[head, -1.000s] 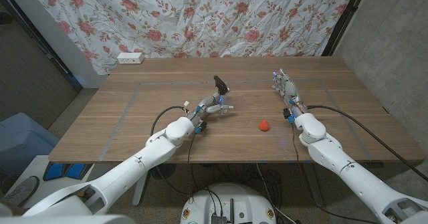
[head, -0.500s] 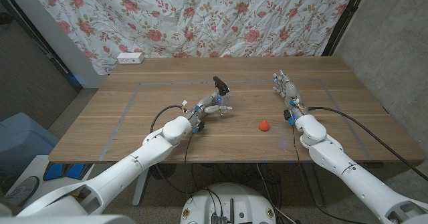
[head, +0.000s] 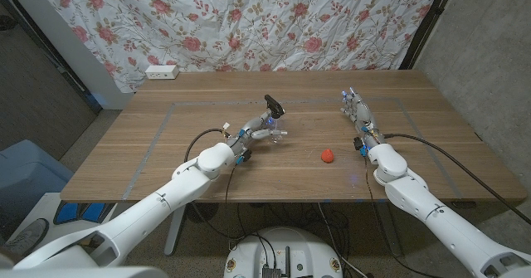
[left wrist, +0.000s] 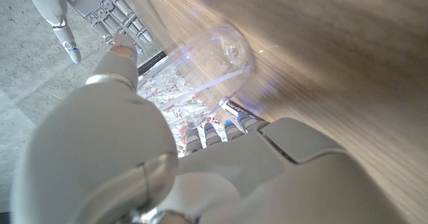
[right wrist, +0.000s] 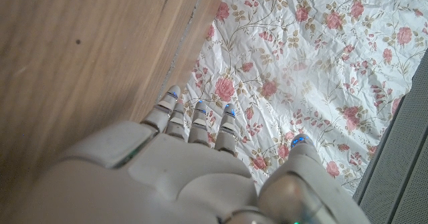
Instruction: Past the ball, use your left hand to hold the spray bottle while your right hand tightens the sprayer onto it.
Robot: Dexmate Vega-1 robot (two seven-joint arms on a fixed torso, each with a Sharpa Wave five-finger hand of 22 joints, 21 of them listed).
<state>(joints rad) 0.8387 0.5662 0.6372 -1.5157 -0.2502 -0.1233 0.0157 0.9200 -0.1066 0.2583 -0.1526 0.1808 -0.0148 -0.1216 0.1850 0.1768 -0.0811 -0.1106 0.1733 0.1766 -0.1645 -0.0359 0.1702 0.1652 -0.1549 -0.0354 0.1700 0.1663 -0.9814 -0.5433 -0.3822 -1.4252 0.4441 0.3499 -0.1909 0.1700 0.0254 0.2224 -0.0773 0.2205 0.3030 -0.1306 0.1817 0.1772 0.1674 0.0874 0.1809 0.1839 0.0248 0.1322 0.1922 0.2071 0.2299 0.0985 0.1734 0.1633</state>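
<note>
Left hand is open beside the clear plastic spray bottle with black trigger sprayer, mid-table beyond the small red ball. Right hand, fingers straight and apart, holds nothing, upright near the wooden table's right edge.
</note>
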